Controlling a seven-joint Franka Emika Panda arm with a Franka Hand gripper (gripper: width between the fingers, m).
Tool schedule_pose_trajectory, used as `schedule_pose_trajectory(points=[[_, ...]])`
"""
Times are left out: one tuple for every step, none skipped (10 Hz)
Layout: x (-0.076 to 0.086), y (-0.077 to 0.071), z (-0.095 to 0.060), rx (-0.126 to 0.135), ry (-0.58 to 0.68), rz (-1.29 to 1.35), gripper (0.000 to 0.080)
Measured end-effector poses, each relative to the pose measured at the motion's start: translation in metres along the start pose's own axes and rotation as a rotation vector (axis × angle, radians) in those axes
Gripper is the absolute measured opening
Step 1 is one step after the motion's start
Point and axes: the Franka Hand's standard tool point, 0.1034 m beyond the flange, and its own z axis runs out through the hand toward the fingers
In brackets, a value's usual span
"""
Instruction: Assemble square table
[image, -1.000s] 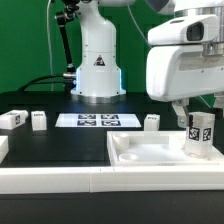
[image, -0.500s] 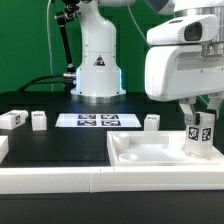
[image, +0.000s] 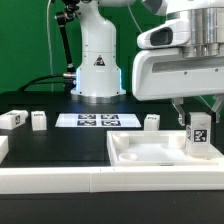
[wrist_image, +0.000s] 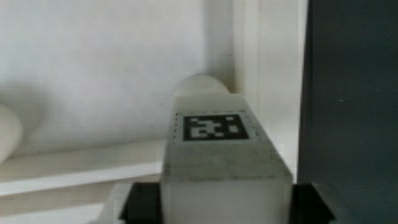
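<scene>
Gripper (wrist_image: 222, 202) is clamping a white leg (wrist_image: 221, 150) from both sides. In the wrist view its two dark fingers (wrist_image: 141, 203) are lying flush against the leg's flanks with no gap showing, and only the finger ends are entering that picture, cut off at its edge. In the exterior view the gripper (image: 198, 113) is hanging under the bulky white hand, and its tips are hard to tell apart from the leg (image: 199, 136). The leg is standing upright in the tabletop (image: 140, 158), at the corner on the exterior view's right, showing a black-and-white tag toward the camera. The tray's near wall is hiding how its lower end meets the floor. The tabletop, a white square tray, is lying on the dark surface (image: 50, 140) behind the long white rail (image: 60, 182). Three other legs (image: 38, 120) are lying loose farther back, near the marker board (image: 97, 120).
</scene>
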Motion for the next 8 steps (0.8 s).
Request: schedule_pose_trajectory(points=[[0.0004,0.0001,0.0002,-0.004,0.006,0.11,0.029],[0.0006,0.0,0.0003,-0.008,0.01,0.204,0.029],[0.0008,0.0002,0.0005,-0.013,0.013,0.322,0.029],[0.0009,0.0003,0.0006,-0.017,0.017,0.411,0.029],[0.0012,0.0004,0.0006,-0.018,0.02,0.488,0.029],[0.0012,0.0004,0.0006,-0.019,0.023,0.575,0.029],[0.0009,-0.0001,0.0007,-0.021,0.025,0.662,0.029],[0.0001,-0.0014,0.001,-0.022,0.025,0.732,0.029]])
